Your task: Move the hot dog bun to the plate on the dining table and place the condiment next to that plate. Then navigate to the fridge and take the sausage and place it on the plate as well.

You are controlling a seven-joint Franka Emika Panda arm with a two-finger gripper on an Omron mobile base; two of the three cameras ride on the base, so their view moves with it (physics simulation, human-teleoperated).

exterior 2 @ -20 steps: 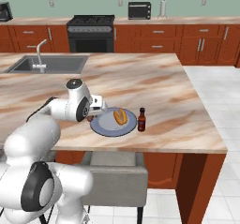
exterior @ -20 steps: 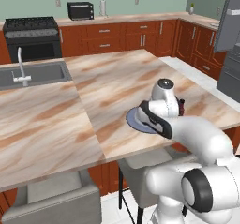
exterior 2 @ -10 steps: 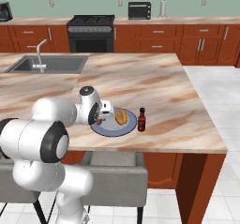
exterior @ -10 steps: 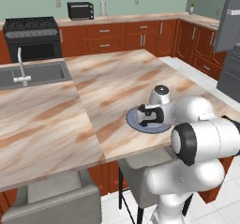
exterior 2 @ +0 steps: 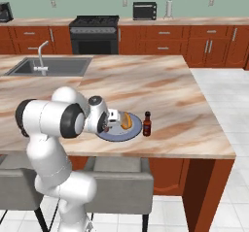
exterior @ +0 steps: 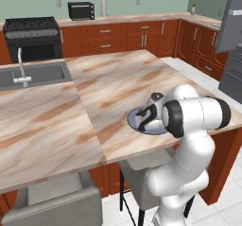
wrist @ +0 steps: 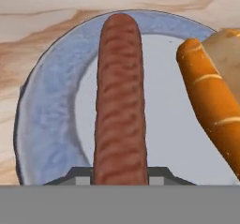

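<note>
The plate (wrist: 51, 101) lay near the front edge of the dining table (exterior 2: 170, 95) and carried the hot dog bun (wrist: 213, 101), with the sausage (wrist: 119, 101) stretched over the plate just beside the bun. The gripper (wrist: 119, 174) was low over the plate's near side, its 2 fingers clamped on the near end of the sausage. The condiment (exterior 2: 147, 124) stood upright on the table, just beside the plate's rim. Farther back, a sink (exterior 2: 48, 67) was set into the same top.

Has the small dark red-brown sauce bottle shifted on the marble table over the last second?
No. The sauce bottle stands upright just right of the blue-grey plate, as before.
</note>
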